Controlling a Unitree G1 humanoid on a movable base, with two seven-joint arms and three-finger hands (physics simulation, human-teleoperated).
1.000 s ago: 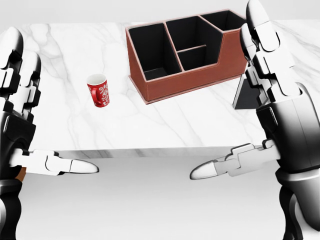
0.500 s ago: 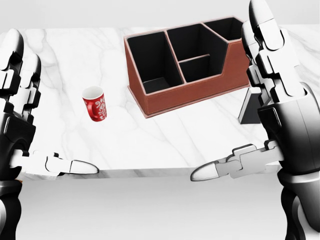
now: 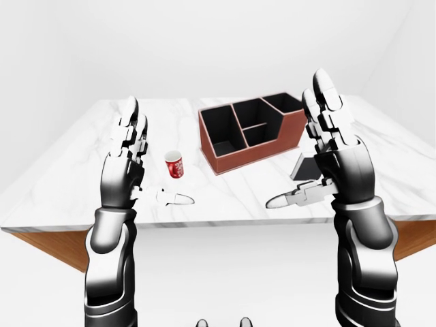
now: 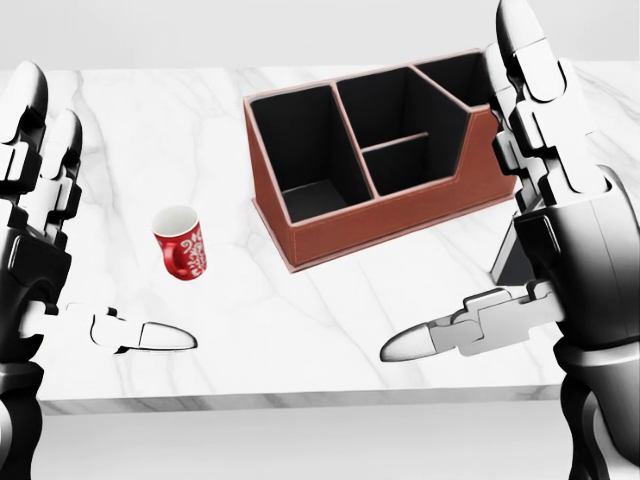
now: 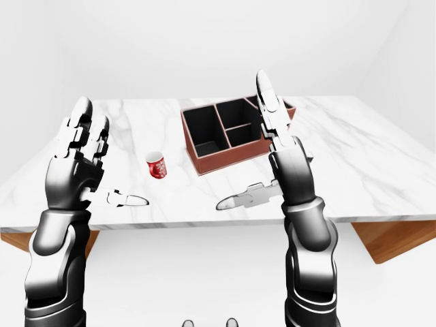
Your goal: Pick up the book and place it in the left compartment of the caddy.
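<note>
At the right of the left-eye view, just behind the right hand point(image 3: 319, 178), the book point(image 3: 304, 166) shows as a thin dark slab with a pale edge, standing on the table point(image 3: 68, 177) and leaning, its top tipped toward the upper right. Its long axis cannot be told, since the hand hides most of it. It sits just right of the caddy point(image 4: 400, 200), apart from it, well back from the table's lower edge.

The caddy is a reddish-brown box with black-lined compartments, set at an angle in the upper middle of the head view; its large left compartment is open to view. A red cup point(image 4: 181, 243) with white pattern stands upright to the caddy's left, well apart from it.

Both hands are raised with fingers spread and hold nothing; the left hand point(image 4: 45, 230) is at the left edge.
</note>
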